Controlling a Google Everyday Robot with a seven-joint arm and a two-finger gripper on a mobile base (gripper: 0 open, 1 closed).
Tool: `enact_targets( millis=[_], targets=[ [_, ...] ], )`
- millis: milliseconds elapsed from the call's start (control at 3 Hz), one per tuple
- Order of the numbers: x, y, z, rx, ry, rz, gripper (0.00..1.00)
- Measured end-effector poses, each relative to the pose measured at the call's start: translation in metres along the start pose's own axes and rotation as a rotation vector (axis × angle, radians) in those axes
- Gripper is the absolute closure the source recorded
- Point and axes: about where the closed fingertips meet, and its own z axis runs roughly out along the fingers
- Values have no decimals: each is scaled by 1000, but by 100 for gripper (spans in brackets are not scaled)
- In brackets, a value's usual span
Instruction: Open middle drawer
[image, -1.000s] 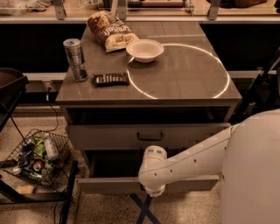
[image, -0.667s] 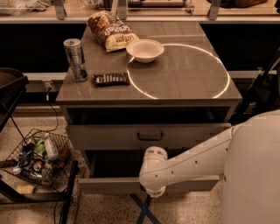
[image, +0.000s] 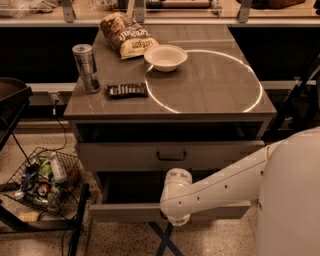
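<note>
The gripper (image: 175, 216) is down at the front of the cabinet (image: 170, 117), low and at the middle of its width. It is tucked behind the rounded wrist of the white arm (image: 220, 182), so from where I stand I cannot tell how far open it is or whether it has hold of anything. It sits close against the middle drawer (image: 125, 212), whose low grey front stands pulled forward of the cabinet with a dark hollow behind it; the wrist hides its centre. Higher in the cabinet is the taller drawer front (image: 115, 156), its dark bar handle (image: 171, 155) in plain sight. That makes two drawer fronts I can count. On the cabinet's grey top lie four things: one tall silver can (image: 85, 66) near the left edge, one brown crisp bag (image: 125, 35) at the back with pale lettering I cannot read, one white bowl (image: 166, 57) next to the bag, and one dark wrapped bar (image: 126, 90) beside the can, its print likewise unreadable. A thin white ring (image: 261, 92) is marked on that top. On the speckled floor left of the cabinet stands one wire basket (image: 30, 159) of bottles and cans. Blue tape (image: 162, 240) crosses the floor in front of the cabinet, and a pale counter (image: 200, 21) runs behind it.
</note>
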Motion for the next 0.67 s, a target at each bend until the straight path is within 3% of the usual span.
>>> enact_targets(
  millis=[667],
  targets=[
    [14, 4, -12, 31, 1, 21, 100]
  ],
)
